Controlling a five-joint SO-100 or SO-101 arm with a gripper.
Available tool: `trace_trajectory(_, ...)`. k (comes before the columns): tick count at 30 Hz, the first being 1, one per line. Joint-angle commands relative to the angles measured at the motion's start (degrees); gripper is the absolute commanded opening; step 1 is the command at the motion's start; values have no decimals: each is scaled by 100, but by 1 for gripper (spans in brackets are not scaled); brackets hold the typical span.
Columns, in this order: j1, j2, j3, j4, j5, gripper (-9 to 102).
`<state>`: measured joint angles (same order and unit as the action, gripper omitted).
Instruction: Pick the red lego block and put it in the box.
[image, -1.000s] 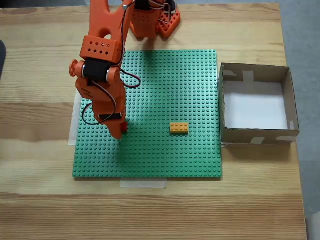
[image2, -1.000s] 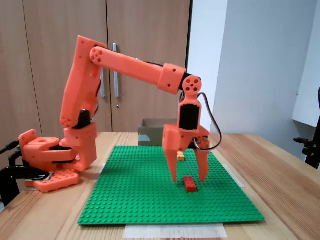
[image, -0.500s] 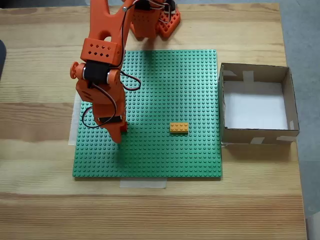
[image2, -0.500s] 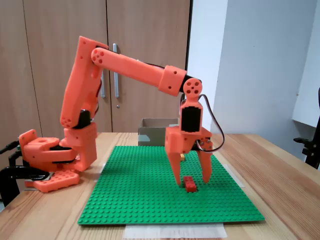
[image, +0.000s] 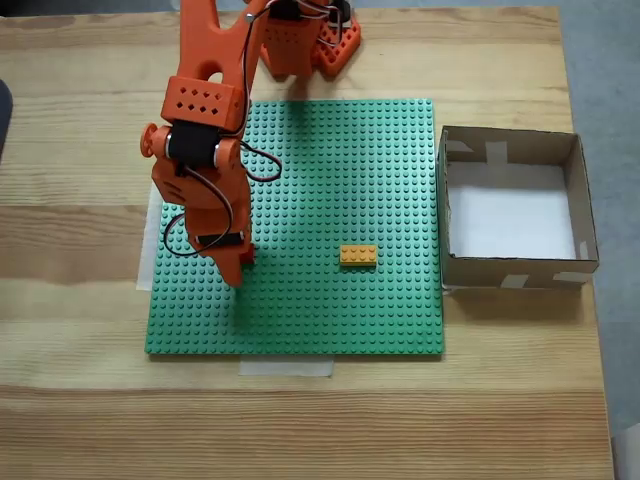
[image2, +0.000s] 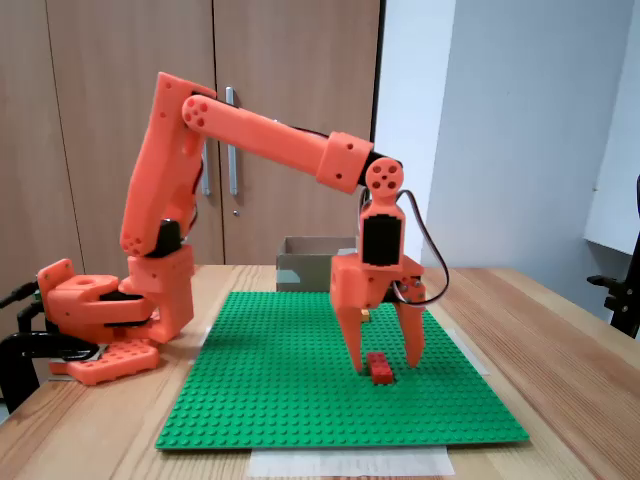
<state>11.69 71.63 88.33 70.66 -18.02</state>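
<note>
1. In the fixed view from above, my pincer (image: 236, 268) points down over the green baseplate (image: 330, 300), near its left side as this view shows it. My own arm (image: 200, 130) covers most of what lies beneath, so I cannot tell from here how wide my jaws stand. The red lego block is mostly hidden under me.
2. In that view, the orange-yellow brick (image: 358, 255) lies on the baseplate to the right of my pincer, well apart from it. The box (image: 460, 270) stands on the wooden surface (image: 300, 430) further right still, just beside the baseplate's right edge, its white floor showing.
3. In the fixed view from the side, my pincer (image2: 386, 362) hangs with 2 fingers (image2: 352, 340) spread wide, tips low over the baseplate (image2: 280, 400). I hold nothing.
4. In that side view, the red lego block (image2: 379, 367) sits on the baseplate between my fingertips; I cannot tell whether either finger touches it.
5. Behind my pincer there, the box (image2: 305, 265) stands at the far end of the baseplate, and a bit of the orange-yellow brick (image2: 366, 313) peeks out between my fingers.
</note>
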Motion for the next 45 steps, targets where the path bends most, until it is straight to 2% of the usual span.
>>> trace_trajectory(1,-44,26,0,-62,35,27)
trace_trajectory(10,0,0,70,-281,44,10)
trace_trajectory(18,-18,0,105,-316,53,6)
trace_trajectory(23,-35,0,114,-299,44,-1)
trace_trajectory(36,105,677,123,97,413,-1)
trace_trajectory(45,-132,1714,659,-62,615,-1)
